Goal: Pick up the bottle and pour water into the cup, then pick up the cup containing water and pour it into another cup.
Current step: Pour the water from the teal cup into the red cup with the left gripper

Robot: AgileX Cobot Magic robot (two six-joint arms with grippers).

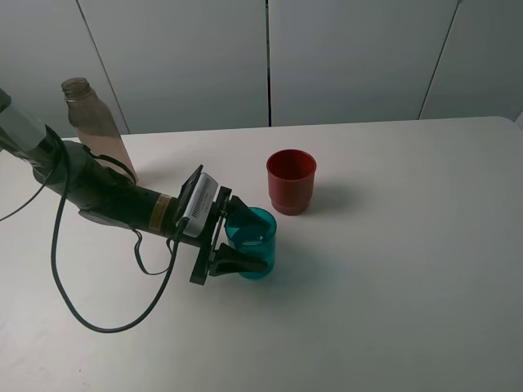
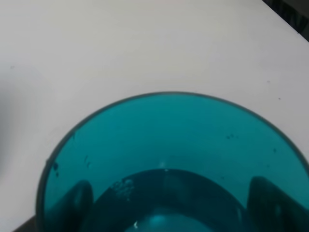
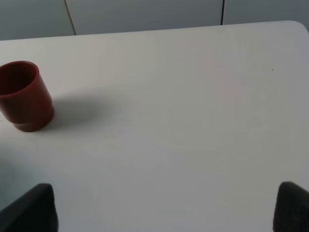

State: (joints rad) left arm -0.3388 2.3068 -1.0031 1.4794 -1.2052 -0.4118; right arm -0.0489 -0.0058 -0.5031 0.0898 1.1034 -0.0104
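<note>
Stretching wide around both arms, the white tabletop [image 1: 392, 310] runs open from the right jaws out to its far edge, with the red cup [image 1: 291, 181] well off to one side of them. Behind the left jaws, back beside the left arm [image 1: 122, 200], the tall tinted bottle [image 1: 94, 131] stands upright close to the tabletop's rear edge. The left jaws have closed in on the teal cup [image 1: 255, 241], one finger against each side of its wall. The cup stands upright on the tabletop, with water showing low inside. The red cup stands just beyond that grip, near the teal cup but apart from it. The right jaws stand wide apart, holding nothing.
</note>
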